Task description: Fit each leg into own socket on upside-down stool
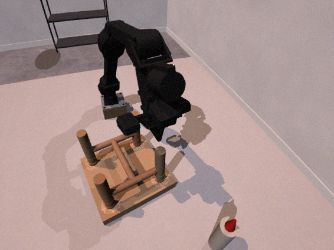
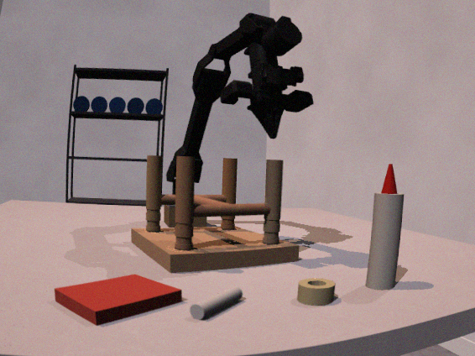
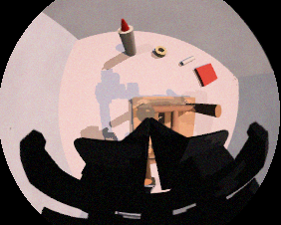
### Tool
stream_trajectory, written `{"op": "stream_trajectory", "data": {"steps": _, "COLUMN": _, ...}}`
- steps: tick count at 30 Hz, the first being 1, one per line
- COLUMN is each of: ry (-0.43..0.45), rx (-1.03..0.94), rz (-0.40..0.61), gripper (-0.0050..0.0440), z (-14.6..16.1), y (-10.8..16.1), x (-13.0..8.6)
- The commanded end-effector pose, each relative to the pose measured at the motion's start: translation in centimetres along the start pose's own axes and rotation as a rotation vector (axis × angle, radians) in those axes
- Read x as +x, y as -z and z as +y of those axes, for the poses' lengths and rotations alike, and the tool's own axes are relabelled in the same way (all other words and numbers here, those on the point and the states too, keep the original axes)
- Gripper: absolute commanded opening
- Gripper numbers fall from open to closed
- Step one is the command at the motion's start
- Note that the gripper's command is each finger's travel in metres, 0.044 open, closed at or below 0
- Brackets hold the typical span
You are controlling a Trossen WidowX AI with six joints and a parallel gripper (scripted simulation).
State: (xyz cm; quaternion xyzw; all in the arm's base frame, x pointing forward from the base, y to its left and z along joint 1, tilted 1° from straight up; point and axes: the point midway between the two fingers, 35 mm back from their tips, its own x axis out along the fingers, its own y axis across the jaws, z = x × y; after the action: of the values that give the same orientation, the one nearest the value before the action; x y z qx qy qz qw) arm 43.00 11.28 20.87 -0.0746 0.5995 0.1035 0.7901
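Note:
The wooden stool lies upside down with its square seat (image 1: 127, 177) flat on the table. All four brown legs stand upright in the seat's corners, joined by an H of stretchers (image 1: 125, 159); they also show in the exterior view (image 2: 210, 201). The seat is seen from above in the wrist view (image 3: 164, 112). My gripper (image 1: 159, 135) is shut and empty. It hangs in the air above and beside the stool's back right corner, apart from the legs, and it shows in the exterior view (image 2: 273, 132) well above the leg tops.
A grey cylinder with a red cone (image 2: 385, 235) stands at the right. A tan ring (image 2: 316, 291), a small grey rod (image 2: 216, 304) and a flat red block (image 2: 117, 295) lie in front of the stool. A black shelf rack (image 2: 115, 136) stands behind.

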Motion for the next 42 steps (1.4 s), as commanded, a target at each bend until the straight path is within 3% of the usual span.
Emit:
{"op": "stream_trajectory", "data": {"steps": 1, "ry": -0.003, "rx": -0.008, "rz": 0.001, "gripper": 0.0000, "z": 0.2, "y": -0.3, "x": 0.1}}
{"op": "stream_trajectory", "data": {"steps": 13, "ry": -0.003, "rx": -0.008, "rz": 0.001, "gripper": 0.0000, "z": 0.2, "y": 0.5, "x": 2.5}}
{"op": "stream_trajectory", "data": {"steps": 42, "ry": -0.003, "rx": -0.008, "rz": 0.001, "gripper": 0.0000, "z": 0.2, "y": 0.9, "x": 4.9}}
